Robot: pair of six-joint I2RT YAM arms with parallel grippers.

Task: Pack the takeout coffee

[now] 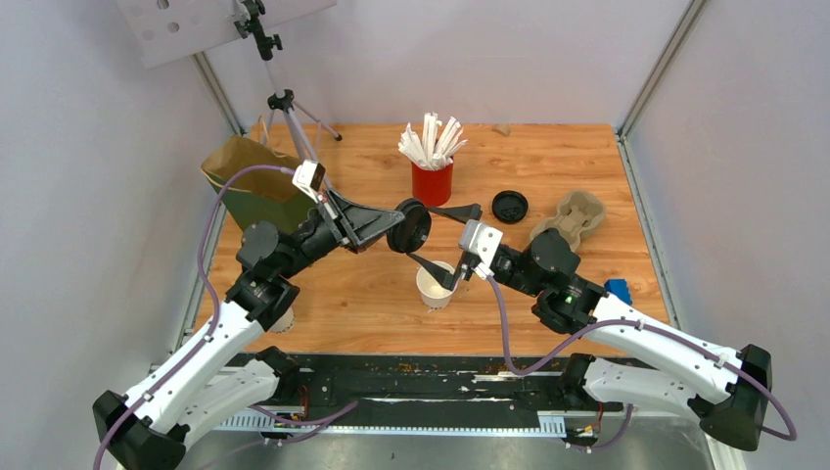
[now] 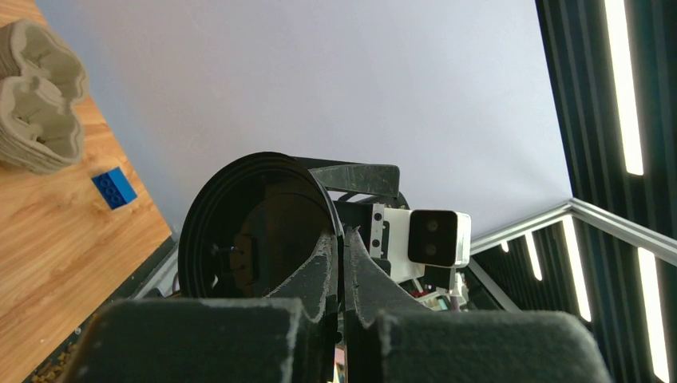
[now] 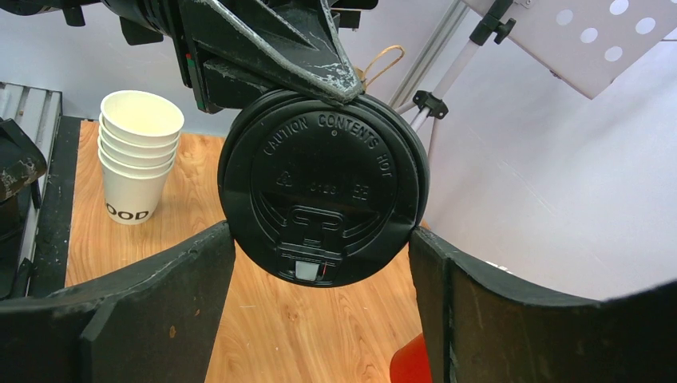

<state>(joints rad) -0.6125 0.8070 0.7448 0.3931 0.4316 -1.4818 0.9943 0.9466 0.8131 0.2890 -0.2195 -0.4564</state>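
A white paper cup (image 1: 434,286) stands open-topped on the wooden table, with no lid on it. My left gripper (image 1: 396,221) is shut on the rim of a round black plastic lid (image 1: 408,227) and holds it on edge in the air, above and just left of the cup. In the left wrist view the gripper (image 2: 345,238) pinches the lid (image 2: 255,239). My right gripper (image 1: 423,233) is open, and its fingers flank the lid (image 3: 319,191) on both sides in the right wrist view (image 3: 321,236). The green paper bag (image 1: 250,181) stands open at the far left.
A red cup of white sticks (image 1: 432,181) stands behind the lid. A second black lid (image 1: 510,206) and a pulp cup carrier (image 1: 570,219) lie at the right, with a blue brick (image 1: 617,291) nearer. A stack of white cups (image 3: 140,152) stands by the left arm. A tripod (image 1: 284,108) stands at the back left.
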